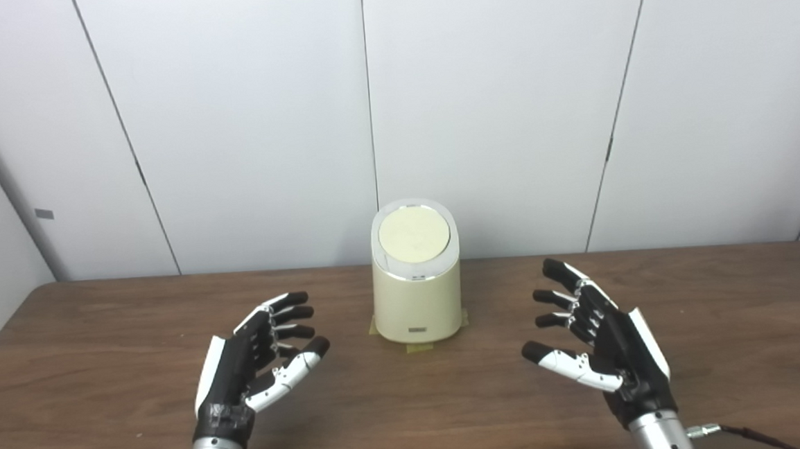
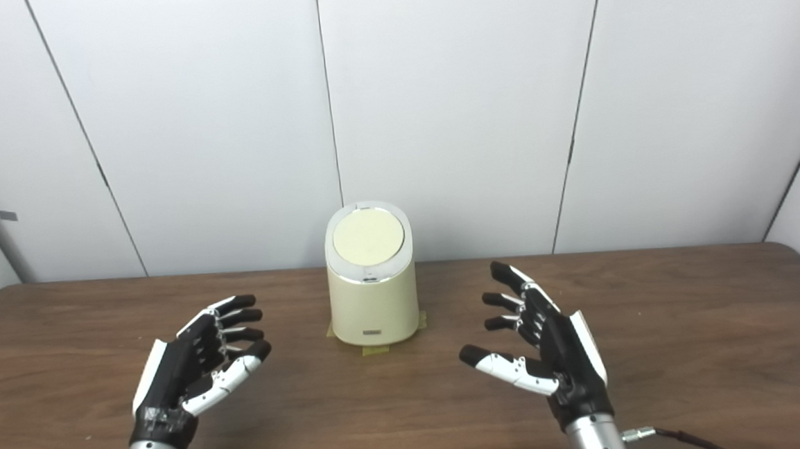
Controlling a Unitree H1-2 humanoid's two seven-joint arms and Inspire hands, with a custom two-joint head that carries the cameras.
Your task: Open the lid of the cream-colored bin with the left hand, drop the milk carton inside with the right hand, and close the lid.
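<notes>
Standing upright at the middle of the brown wooden counter (image 1: 106,423), toward its far edge and close to the white panelled wall (image 1: 248,123): the cream-colored bin (image 1: 417,300), with its round lid (image 1: 414,235) lying flat and closed inside a pale rim. Sitting on small strips of yellowish tape (image 1: 418,347) peeking out at its base. Hovering over the counter nearer the camera, one on each side of the bin: the left hand (image 1: 252,362) and the right hand (image 1: 598,337), both palm-inward and well apart from it. Spreading apart and holding nothing: the left fingers (image 1: 293,316), dark-tipped and pointing toward the bin's lower left side without touching it. Likewise splaying open and gripping nothing: the right fingers (image 1: 557,270), angled up and inward, with the thumb reaching toward the centre of the counter. Lying between the two hands and farther back than either: the bin, roughly midway, touched by neither. Showing nowhere in either view: the milk carton. Trailing from each wrist near the bottom edge: a thin cable (image 1: 746,432).
</notes>
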